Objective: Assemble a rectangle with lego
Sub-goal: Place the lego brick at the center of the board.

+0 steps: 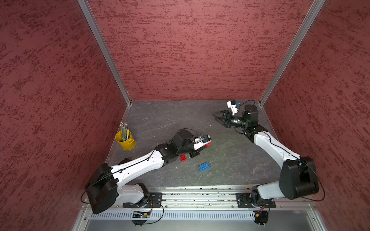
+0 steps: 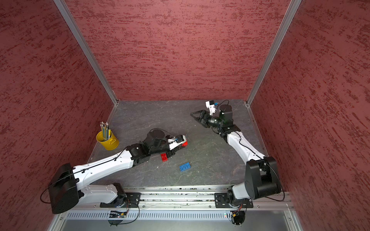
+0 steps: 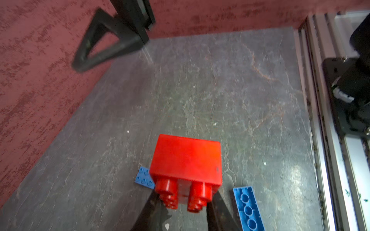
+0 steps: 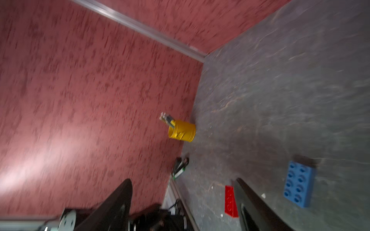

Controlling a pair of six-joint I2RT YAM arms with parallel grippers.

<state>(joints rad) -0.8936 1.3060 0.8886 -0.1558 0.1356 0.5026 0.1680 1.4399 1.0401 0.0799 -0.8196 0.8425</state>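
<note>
The yellow cup holds pencils. Only the left wrist view plainly shows the left tool pinching a red brick. The right tool stands spread.

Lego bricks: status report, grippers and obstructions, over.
Left gripper shut on red brick. Right gripper open, empty, at far side. Second red brick and blue brick loose on table, unjoined. Yellow pencil cup well clear.

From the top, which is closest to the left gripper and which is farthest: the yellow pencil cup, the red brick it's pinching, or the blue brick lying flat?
1. The red brick: pinched right in the left gripper.
2. The blue brick: flat on the table, toward the robot's base.
3. The yellow pencil cup: far off at the table's left edge.
</note>
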